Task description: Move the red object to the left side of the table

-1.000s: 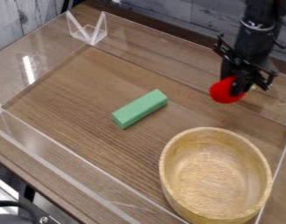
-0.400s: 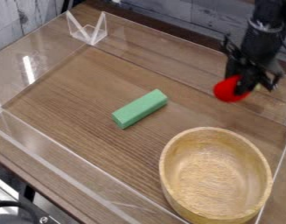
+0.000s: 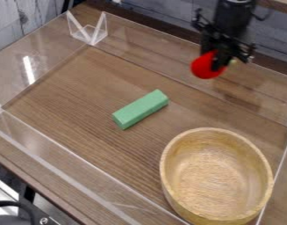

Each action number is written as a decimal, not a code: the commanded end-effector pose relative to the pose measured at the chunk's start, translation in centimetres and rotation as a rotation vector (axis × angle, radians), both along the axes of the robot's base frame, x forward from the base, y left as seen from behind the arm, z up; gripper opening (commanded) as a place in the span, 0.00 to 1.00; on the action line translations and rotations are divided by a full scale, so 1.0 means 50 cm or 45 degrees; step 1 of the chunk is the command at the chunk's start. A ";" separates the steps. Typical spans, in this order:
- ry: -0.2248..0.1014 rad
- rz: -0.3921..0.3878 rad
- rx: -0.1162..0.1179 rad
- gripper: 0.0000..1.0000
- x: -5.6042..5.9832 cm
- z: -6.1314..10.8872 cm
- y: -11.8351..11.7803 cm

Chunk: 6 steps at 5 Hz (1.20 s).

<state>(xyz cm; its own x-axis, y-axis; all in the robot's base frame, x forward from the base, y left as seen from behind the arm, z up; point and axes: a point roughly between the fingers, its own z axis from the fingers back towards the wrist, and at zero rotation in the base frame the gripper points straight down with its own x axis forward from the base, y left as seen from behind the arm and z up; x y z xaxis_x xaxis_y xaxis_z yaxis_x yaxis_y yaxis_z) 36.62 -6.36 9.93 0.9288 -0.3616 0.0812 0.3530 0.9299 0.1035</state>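
Between my hand's [image 3: 211, 61] closed fingers hangs the strawberry [image 3: 204, 65], lifted; the carry leftward across the counter [image 3: 98, 88] remains.

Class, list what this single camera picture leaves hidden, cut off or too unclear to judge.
- Gripper: its fingertips are hidden behind the red object.
- Arm: cut off by the picture's top edge.
- Wooden bowl: its underside is hidden from this view.
- Red object: too small and blurred to show its leafy tip.

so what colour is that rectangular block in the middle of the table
Green block, plain, in the camera view.
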 end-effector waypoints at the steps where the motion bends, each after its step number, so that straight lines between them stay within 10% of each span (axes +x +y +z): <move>1: -0.075 -0.070 -0.027 0.00 0.015 0.025 -0.071; 3: -0.073 -0.077 -0.023 0.00 0.018 -0.005 -0.077; 6: -0.098 0.220 0.026 0.00 0.005 0.030 0.123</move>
